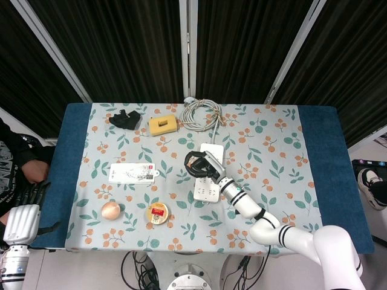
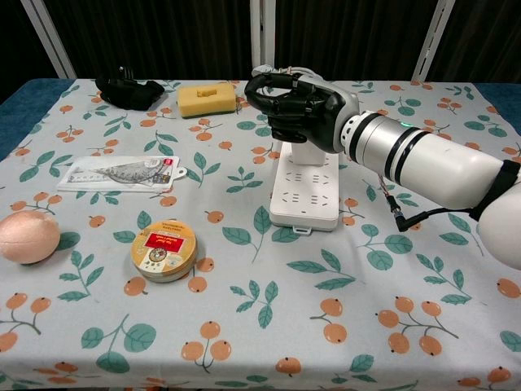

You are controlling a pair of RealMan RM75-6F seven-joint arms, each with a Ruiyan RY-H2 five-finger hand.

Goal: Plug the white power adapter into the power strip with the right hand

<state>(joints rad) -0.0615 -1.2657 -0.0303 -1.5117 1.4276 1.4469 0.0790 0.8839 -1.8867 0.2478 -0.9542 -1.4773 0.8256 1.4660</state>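
The white power strip (image 2: 305,195) lies lengthwise in the middle of the floral cloth, also seen as the strip (image 1: 206,190) in the head view. The white power adapter (image 2: 314,151) stands upright on the strip's far half. My right hand (image 2: 293,104) is over it with dark fingers curled around its top, which is hidden. From above, the right hand (image 1: 198,164) covers the adapter. My left hand (image 1: 23,219) hangs off the table's left edge, fingers straight and holding nothing.
The strip's coiled cable (image 1: 201,113) lies at the back edge. A yellow sponge (image 2: 207,99) and a black object (image 2: 128,90) sit far left. A white packet (image 2: 122,173), a round tin (image 2: 165,249) and a pink ball (image 2: 28,236) lie front left.
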